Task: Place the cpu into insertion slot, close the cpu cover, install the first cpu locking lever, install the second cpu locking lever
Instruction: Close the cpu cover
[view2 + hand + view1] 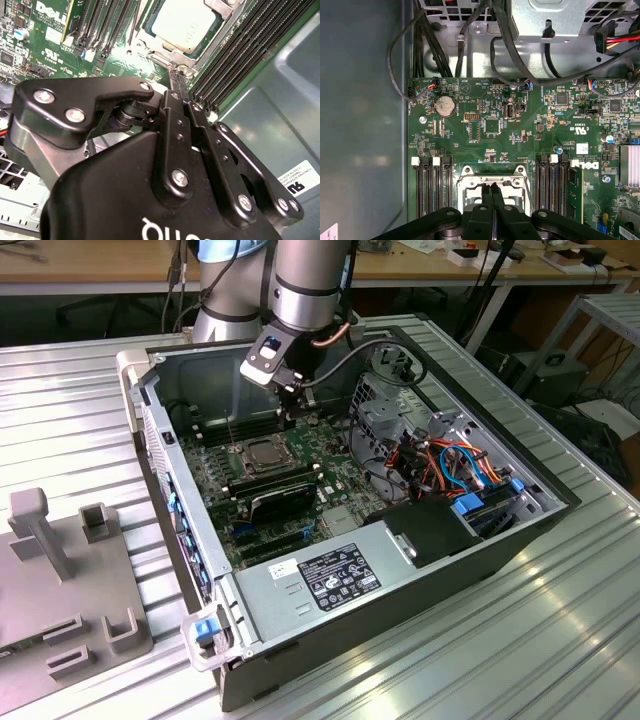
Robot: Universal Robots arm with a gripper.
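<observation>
Clenched gripper, fingertips pressed together on nothing (so in both wrist views). Poised just above one edge of the insertion slot. Just past the fingertips, the cpu, seated in that slot and framed by the cpu cover lying flat. Farther out, green circuit board inside an open computer case.

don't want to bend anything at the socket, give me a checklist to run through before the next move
1. cpu seated in the insertion slot: ok, it lies flat inside the rim.
2. cpu cover down: ok, its frame looks flat around the chip.
3. gripper at the socket: ok, its tips hang just over the socket's edge.
4. Fingers free: ok, shut with nothing seen between them.
5. locking levers latched: cannot tell.
</observation>
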